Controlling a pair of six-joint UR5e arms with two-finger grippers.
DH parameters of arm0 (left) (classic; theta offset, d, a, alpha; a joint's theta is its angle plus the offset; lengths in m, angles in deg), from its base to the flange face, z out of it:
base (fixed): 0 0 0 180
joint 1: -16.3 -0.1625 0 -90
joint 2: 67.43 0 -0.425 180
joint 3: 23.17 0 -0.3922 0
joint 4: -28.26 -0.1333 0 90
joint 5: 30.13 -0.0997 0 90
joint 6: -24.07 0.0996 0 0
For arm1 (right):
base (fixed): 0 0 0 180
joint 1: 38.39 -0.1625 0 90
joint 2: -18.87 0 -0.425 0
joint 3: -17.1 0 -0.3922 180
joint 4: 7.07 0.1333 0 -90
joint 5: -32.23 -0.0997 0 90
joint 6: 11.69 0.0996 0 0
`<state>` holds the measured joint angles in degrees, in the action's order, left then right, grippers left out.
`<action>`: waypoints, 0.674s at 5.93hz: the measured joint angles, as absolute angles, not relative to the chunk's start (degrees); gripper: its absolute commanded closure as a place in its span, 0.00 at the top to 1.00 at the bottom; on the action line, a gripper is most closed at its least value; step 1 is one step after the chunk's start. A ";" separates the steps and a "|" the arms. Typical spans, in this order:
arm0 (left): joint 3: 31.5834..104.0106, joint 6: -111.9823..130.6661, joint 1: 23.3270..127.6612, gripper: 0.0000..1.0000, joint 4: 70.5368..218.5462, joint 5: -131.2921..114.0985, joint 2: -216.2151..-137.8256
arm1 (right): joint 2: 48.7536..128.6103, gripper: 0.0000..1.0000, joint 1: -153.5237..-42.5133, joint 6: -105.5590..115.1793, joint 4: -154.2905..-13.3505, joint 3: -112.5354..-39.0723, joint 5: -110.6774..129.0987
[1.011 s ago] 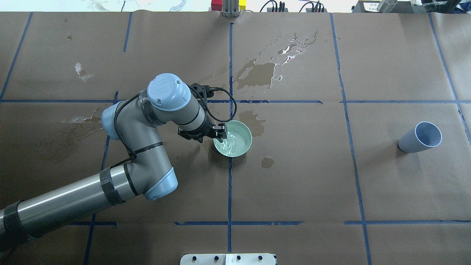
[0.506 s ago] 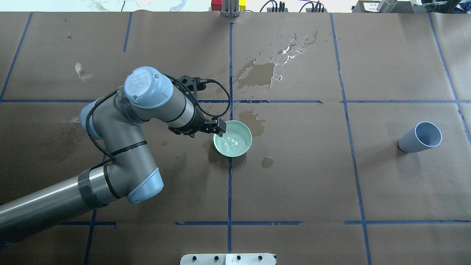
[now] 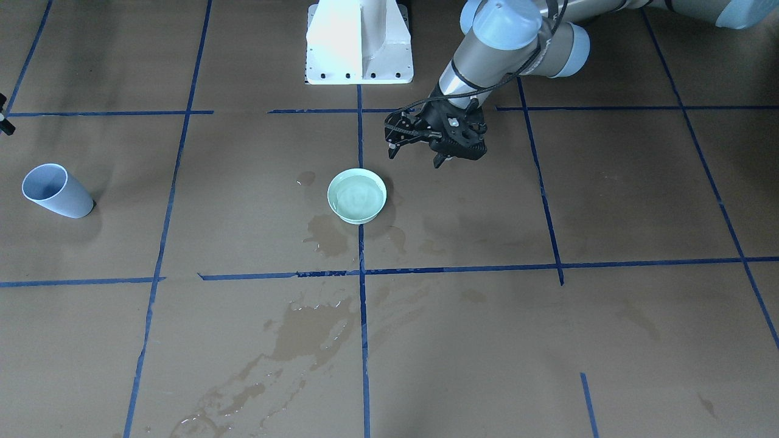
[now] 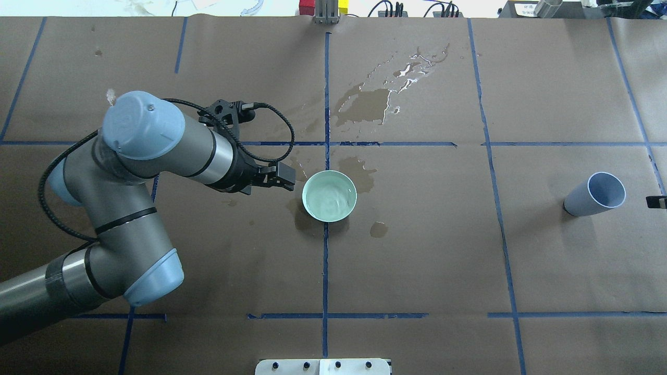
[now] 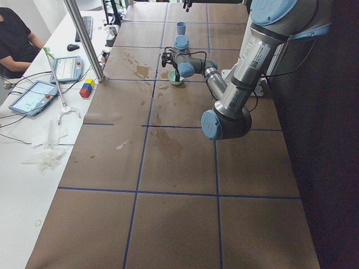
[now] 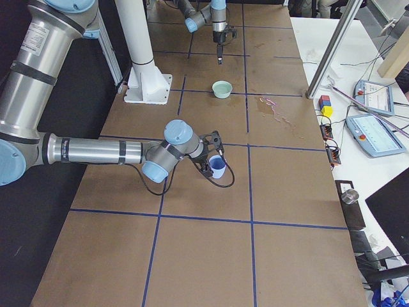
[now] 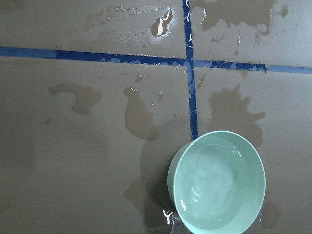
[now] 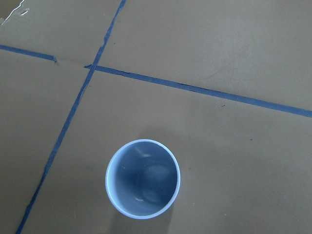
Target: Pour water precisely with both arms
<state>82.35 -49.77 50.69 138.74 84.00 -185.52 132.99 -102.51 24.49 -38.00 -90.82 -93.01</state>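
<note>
A mint-green bowl (image 4: 329, 196) stands at the table's middle and holds the clear water (image 4: 328, 200), which still ripples. The water also shows in the left wrist view (image 7: 214, 187). My left gripper (image 4: 281, 177) hangs just left of the bowl, apart from it, open and empty; in the front view it (image 3: 415, 155) is raised above the table. A pale blue cup (image 4: 594, 194) stands upright at the far right and looks empty in the right wrist view (image 8: 143, 178). My right gripper (image 4: 655, 201) is raised above the table near the cup, open and empty.
Dark wet stains (image 4: 365, 104) spread over the brown paper beyond the bowl, with smaller ones (image 4: 379, 229) around it. The white pedestal (image 3: 359, 42) stands at the robot's side. Tablets and coloured blocks (image 6: 324, 105) lie on the side bench.
My left gripper let go of the bowl's left rim and drew back to the left. The right gripper's tip came into the overhead view's right edge, beside the cup.
</note>
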 measured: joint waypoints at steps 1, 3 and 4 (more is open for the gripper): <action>85.01 -49.96 51.00 1.00 138.74 83.43 -182.84 | 135.00 1.00 -97.83 28.37 -32.63 -90.83 -88.25; 86.33 -50.04 51.05 1.00 138.74 82.19 -180.97 | 138.22 0.99 -86.83 36.43 -25.72 -90.83 -74.35; 86.19 -50.09 50.81 1.00 138.74 81.00 -180.85 | 138.95 0.99 -79.27 39.84 -25.04 -90.81 -64.00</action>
<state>86.19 -50.09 50.81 138.74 81.00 -180.85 138.95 -79.27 39.84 -25.04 -90.81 -64.00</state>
